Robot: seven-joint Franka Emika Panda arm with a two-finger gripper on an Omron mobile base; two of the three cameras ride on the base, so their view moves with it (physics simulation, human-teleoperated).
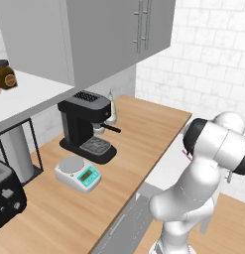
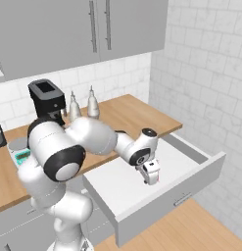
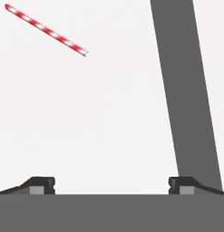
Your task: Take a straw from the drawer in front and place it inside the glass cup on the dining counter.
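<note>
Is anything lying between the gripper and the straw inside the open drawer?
Nothing visible does. In the hand view the straw lies alone on the drawer's pale floor, beyond the open gripper, with bare floor between. The dark band at right is off to the side.

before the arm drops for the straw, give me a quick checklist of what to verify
1. Drawer pulled open: ok.
2. Straw in sight on the drawer floor: ok.
3. Gripper open, nothing held: ok.
4. Straw lined up between the fingertips: not ok, it lies off toward the upper left of the hand view.
5. Drawer floor around the straw free of other things: ok.
6. Cup ready on the dining counter: cannot tell.
</note>
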